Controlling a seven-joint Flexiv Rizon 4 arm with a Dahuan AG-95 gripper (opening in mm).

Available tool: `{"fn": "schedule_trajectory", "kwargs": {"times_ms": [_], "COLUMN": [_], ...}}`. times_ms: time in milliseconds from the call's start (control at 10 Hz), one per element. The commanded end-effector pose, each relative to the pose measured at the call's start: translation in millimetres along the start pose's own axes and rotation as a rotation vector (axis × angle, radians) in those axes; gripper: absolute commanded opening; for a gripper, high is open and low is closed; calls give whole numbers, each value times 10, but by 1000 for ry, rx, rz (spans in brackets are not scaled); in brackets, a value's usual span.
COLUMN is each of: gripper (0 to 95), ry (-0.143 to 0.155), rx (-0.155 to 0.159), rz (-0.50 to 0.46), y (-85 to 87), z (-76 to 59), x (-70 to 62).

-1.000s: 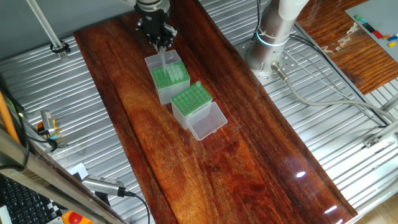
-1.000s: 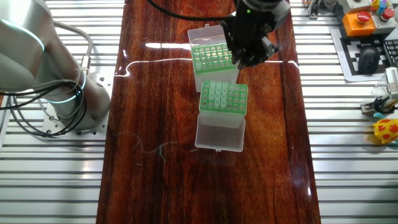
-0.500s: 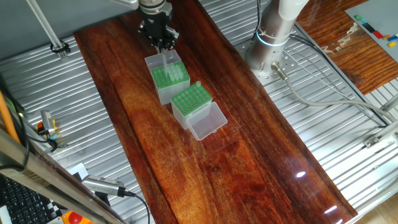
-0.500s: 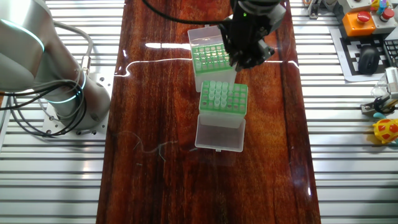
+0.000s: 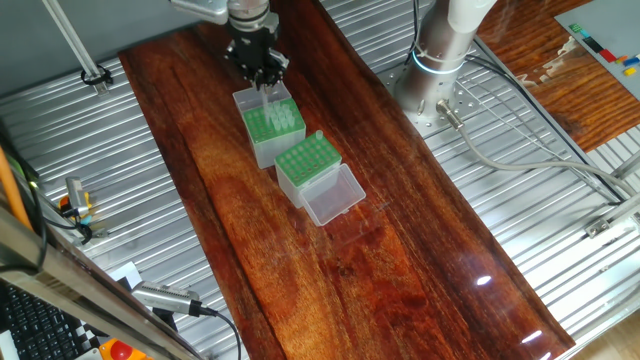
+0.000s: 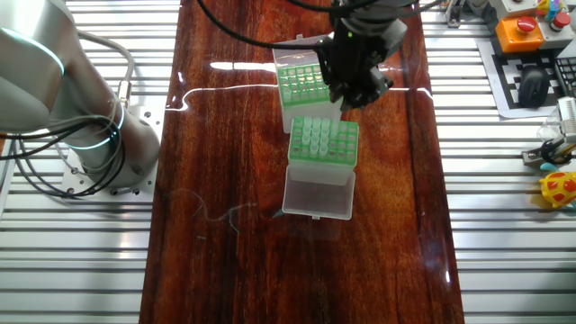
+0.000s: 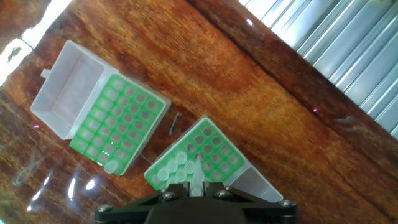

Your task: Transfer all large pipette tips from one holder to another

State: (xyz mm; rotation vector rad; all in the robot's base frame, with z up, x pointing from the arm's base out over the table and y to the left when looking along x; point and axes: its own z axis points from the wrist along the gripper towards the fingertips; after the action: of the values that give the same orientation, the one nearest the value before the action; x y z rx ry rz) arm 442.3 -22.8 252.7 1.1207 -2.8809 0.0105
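Hand view: black pincer [image 7: 198, 186] clamped on one slender translucent conical tip [image 7: 198, 174] — above green hole-grid boxes.

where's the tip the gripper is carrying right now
In the hand view, the pipette tip hangs from the gripper at bottom centre, above the clear-sided holder.

hand [image 7: 196, 194] gripping one pipette tip [image 7: 198, 171], above tip-filled green box [image 7: 200, 160], grey-sided box [image 7: 121, 123] beside

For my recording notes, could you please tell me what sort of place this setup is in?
Probably a robotics lab bench: a dark polished wooden tabletop on ribbed aluminium framing, two green-grid pipette-tip boxes, and an orange emergency-stop button nearby.
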Motion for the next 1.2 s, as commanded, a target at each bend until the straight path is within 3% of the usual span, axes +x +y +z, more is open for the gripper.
{"fn": "schedule_trajectory", "kwargs": {"times_ms": [100,500,700,900,1200], "gripper": [380,380,380,380,380], "ry": [6,-5,-14,-17,-7], "rx": [1,1,6,8,1], "rz": [7,46,84,115,133], "y": [16,242,537,709,709], "z": [5,70,79,108,108], "x": [-8,-162,-147,-103,-103]}}
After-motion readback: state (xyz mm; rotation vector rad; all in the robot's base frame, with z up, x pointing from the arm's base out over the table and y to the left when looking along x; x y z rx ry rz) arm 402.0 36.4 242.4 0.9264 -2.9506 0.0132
